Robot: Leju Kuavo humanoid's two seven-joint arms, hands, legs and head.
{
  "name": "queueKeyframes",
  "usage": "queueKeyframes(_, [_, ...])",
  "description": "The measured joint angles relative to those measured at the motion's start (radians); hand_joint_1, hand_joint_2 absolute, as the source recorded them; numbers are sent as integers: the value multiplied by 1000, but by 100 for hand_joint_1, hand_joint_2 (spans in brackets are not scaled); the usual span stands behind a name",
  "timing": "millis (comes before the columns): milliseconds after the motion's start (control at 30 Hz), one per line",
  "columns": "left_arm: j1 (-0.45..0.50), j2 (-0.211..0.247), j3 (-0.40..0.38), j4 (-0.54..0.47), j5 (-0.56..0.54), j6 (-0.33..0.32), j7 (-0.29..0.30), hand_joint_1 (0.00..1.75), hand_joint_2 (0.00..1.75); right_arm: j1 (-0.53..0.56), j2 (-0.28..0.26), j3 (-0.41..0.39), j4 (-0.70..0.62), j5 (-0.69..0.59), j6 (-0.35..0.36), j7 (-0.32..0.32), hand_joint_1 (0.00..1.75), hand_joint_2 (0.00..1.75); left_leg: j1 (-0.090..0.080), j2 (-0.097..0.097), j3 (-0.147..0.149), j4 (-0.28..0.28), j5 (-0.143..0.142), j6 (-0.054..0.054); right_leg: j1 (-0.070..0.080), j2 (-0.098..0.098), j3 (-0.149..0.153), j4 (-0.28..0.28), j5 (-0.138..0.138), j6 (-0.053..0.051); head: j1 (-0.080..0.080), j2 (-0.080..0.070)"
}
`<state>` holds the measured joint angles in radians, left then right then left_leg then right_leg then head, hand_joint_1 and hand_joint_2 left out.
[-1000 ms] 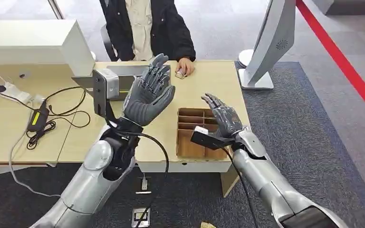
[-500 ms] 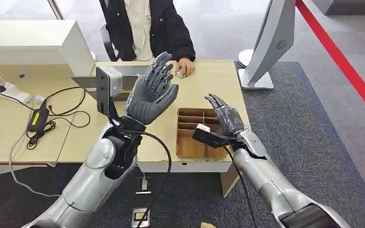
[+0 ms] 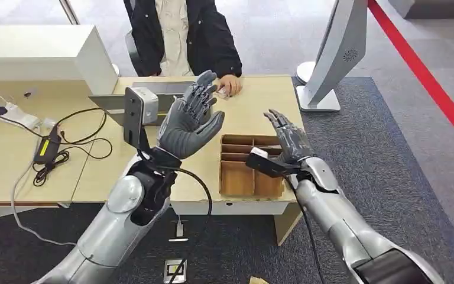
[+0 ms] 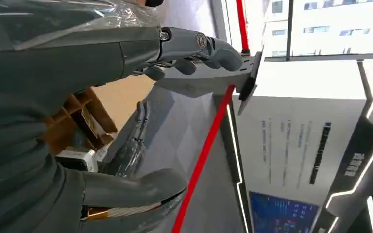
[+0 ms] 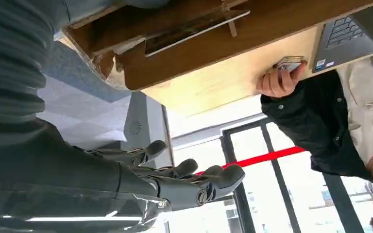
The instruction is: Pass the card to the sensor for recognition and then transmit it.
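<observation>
My left hand (image 3: 189,121) is raised above the table in front of the laptop (image 3: 153,94), fingers spread, holding nothing. In its wrist view the left hand (image 4: 126,58) has straight fingers (image 4: 199,46) and a free thumb. My right hand (image 3: 287,137) hovers open over the right side of a cardboard divider box (image 3: 236,177). Nothing is in the right hand (image 5: 165,179) in its wrist view either. A thin flat pale piece (image 5: 194,29), possibly the card, lies in the divider box (image 5: 141,53). A person's hand (image 3: 230,84) across the table holds a small object (image 5: 289,63).
A person in a dark jacket (image 3: 183,35) sits behind the table. A white box (image 3: 41,56) stands at the back left, with cables and an adapter (image 3: 47,148) in front of it. A white stand (image 3: 331,59) rises at the table's right end. A red belt is strung above the floor.
My right hand has moved right and a little forward over the box. My left hand has shifted slightly right. The person's hand has barely moved.
</observation>
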<state>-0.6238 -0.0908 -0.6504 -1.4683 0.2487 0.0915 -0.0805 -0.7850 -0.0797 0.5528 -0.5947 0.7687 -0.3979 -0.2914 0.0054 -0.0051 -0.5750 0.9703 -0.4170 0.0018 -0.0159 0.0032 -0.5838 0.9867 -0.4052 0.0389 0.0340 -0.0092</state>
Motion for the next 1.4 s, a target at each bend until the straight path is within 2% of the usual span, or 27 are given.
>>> queueKeyframes(233, [3, 1, 1, -3, -3, -13, 1, 0, 175, -6, -11, 0, 5, 3, 2, 11, 0, 175, 0, 0, 0, 0, 0, 0, 0, 0, 0, 0, 0, 0, 0, 0])
queueKeyframes(267, [3, 1, 2, -3, -4, -17, 1, 0, 0, -6, -11, 0, 5, 4, 3, 12, 0, 175, 0, 0, 0, 0, 0, 0, 0, 0, 0, 0, 0, 0, 0, 0])
queueKeyframes(867, [15, 1, 12, -3, -11, -27, 0, 0, 0, -6, -10, 0, 5, 22, 28, 14, 0, 175, 0, 0, 0, 0, 0, 0, 0, 0, 0, 0, 0, 0, 0, 0])
queueKeyframes(1367, [16, -2, 18, -2, -14, -30, 0, 0, 0, -5, 15, 0, -2, 35, 55, 1, 0, 175, 0, 0, 0, 0, 0, 0, 0, 0, 0, 0, 0, 0, 0, 0])
queueKeyframes(1400, [16, -2, 18, -2, -14, -31, 0, 0, 0, -5, 16, 0, -2, 35, 58, 1, 80, 175, 0, 0, 0, 0, 0, 0, 0, 0, 0, 0, 0, 0, 0, 0])
